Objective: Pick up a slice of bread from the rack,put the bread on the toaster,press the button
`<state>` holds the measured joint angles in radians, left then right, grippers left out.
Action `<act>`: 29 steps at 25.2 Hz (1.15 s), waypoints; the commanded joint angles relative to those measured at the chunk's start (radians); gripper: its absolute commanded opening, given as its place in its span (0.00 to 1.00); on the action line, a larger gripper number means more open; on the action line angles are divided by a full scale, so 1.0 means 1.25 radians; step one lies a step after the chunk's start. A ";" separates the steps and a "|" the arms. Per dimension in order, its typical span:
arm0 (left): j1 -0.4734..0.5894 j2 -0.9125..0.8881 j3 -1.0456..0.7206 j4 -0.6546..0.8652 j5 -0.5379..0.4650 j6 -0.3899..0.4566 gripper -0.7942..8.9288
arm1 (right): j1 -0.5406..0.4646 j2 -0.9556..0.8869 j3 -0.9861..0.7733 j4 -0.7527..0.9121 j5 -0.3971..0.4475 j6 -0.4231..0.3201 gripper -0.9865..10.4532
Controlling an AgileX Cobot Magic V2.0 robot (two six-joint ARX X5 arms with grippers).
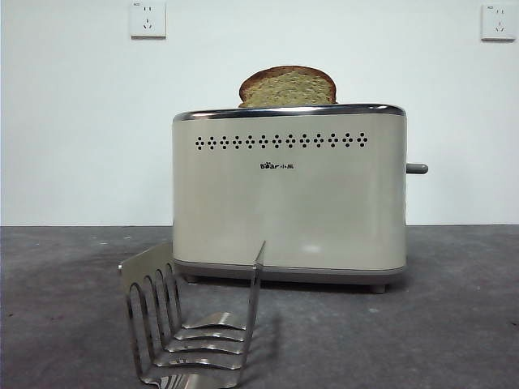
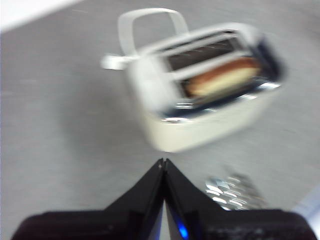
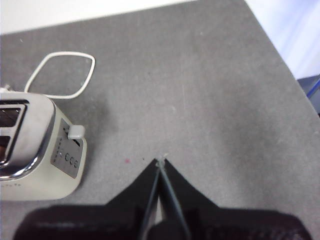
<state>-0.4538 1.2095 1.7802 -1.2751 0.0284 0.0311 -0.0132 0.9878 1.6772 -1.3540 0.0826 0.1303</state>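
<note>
The slice of bread (image 1: pixel 288 87) stands in a slot of the cream toaster (image 1: pixel 289 194), its rounded top sticking up above the chrome rim. The blurred left wrist view shows the bread (image 2: pixel 222 80) in the toaster (image 2: pixel 200 95) from above. The steel rack (image 1: pixel 190 324) stands empty in front of the toaster. The grey button lever (image 1: pixel 416 168) sticks out of the toaster's right side, up; it also shows in the right wrist view (image 3: pixel 76 132). My left gripper (image 2: pixel 163 162) is shut, empty, above the table short of the toaster. My right gripper (image 3: pixel 161 162) is shut, empty, to the side of the toaster's lever end.
A white power cord loops on the grey table behind the toaster (image 3: pixel 60 75). Two white wall sockets (image 1: pixel 147 19) sit high on the back wall. The table's edge (image 3: pixel 280 55) runs near the right arm. Neither arm shows in the front view.
</note>
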 commanded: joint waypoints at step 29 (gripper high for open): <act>0.369 -0.965 -1.418 0.897 -0.044 -0.052 0.08 | 0.000 0.428 0.001 0.354 0.003 -0.006 0.09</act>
<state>0.0101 0.0078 0.0181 -0.1581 -0.0265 -0.0116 -0.0132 1.5188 1.6772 -0.9188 0.0826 0.1303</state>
